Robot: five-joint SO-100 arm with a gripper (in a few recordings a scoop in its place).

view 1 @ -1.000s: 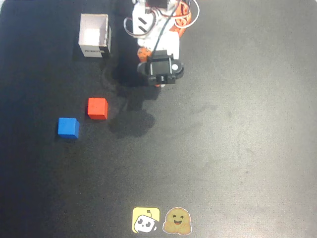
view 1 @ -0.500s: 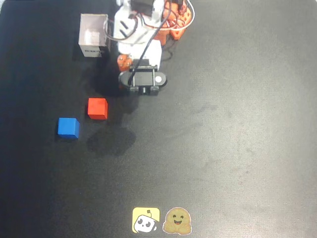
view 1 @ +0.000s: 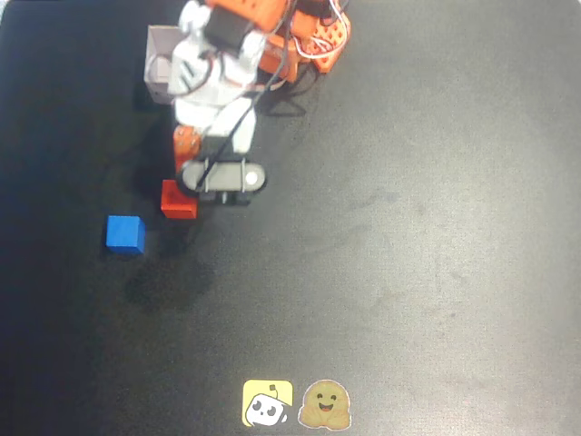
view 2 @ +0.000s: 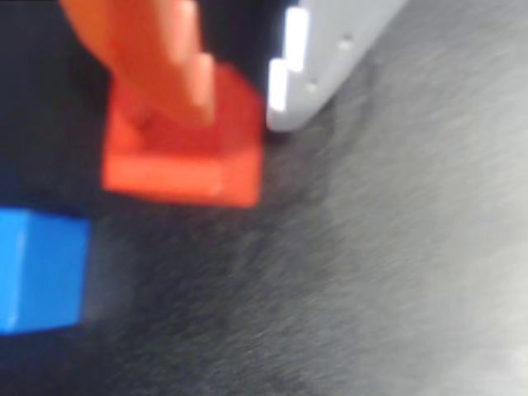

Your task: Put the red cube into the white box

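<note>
Left of centre in the wrist view, the pincer (view 2: pixel 235 95) is hanging apart above the red cube (view 2: pixel 186 161).

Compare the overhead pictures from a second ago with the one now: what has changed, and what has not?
The arm swung left in the overhead view, bringing the gripper over the red cube; its open fingers now hang above the cube without holding it. The red cube, blue cube and white box kept their places.
</note>
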